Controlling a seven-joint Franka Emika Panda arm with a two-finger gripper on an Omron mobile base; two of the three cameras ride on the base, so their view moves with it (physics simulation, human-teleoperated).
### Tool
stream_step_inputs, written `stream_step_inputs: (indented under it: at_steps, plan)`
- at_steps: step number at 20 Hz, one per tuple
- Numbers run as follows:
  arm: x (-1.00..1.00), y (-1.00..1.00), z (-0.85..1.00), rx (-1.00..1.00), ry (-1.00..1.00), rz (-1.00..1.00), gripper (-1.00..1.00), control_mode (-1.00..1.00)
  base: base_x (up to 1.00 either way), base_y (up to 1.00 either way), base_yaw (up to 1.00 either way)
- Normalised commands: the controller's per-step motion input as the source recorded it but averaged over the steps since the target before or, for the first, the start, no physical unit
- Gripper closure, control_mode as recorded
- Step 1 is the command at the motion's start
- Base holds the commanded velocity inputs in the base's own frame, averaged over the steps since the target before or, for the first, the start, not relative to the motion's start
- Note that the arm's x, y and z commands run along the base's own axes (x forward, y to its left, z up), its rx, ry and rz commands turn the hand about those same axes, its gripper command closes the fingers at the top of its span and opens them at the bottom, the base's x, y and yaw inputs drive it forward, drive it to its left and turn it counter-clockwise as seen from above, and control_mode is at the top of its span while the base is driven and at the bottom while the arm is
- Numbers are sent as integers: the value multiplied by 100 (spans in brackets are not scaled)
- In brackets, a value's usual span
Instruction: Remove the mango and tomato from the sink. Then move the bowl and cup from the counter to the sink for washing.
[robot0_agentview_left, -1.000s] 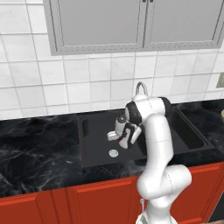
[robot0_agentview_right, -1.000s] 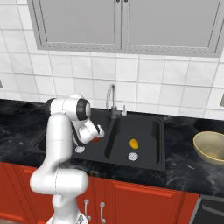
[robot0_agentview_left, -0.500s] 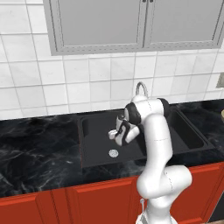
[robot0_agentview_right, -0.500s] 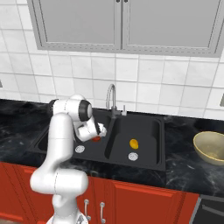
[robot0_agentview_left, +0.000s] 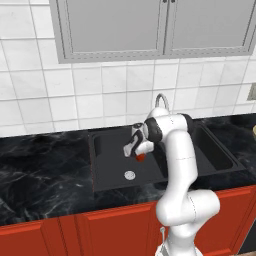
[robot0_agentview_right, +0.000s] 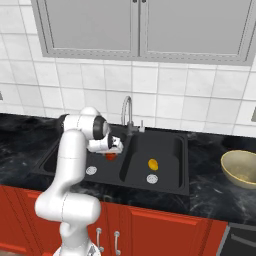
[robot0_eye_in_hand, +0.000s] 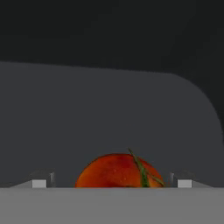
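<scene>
In the left basin of the black sink (robot0_agentview_left: 107, 162) (robot0_agentview_right: 172, 172) lies the red-orange tomato (robot0_agentview_left: 141, 157) (robot0_agentview_right: 111, 156) (robot0_eye_in_hand: 120, 171). My gripper (robot0_agentview_left: 137, 151) (robot0_agentview_right: 111, 150) (robot0_eye_in_hand: 111, 183) hangs just above it, open, pointing down. In the hand view the tomato sits between the two fingertips (robot0_eye_in_hand: 39, 183), apart from both. The yellow-orange mango (robot0_agentview_right: 153, 163) rests in the right basin near its drain. A tan bowl (robot0_agentview_right: 242, 167) stands on the counter at the far right. The cup is out of view.
A curved silver faucet (robot0_agentview_right: 127, 112) (robot0_agentview_left: 161, 100) rises behind the sink's divider, close to my arm. Round silver drains (robot0_agentview_left: 129, 175) (robot0_agentview_right: 151, 179) mark the basin floors. Black marble counter (robot0_agentview_left: 45, 170) runs to both sides, with grey cabinets overhead.
The hand has shifted slightly within the left basin and the tomato now shows just under the fingers. The jaws have stayed open.
</scene>
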Motion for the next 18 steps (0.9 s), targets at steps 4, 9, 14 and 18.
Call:
stream_step_inputs:
  at_steps: [4, 9, 14, 18]
  plan:
    - [-8, 0, -20, 0, 8, 0, -100, -100, 0, 0, 0]
    - [-19, 0, -17, 0, 1, 0, -100, -100, 0, 0, 0]
    - [-25, 1, -15, 0, 0, 0, -100, -100, 0, 0, 0]
    - [-23, 0, -14, 0, 0, -2, -100, -100, 0, 0, 0]
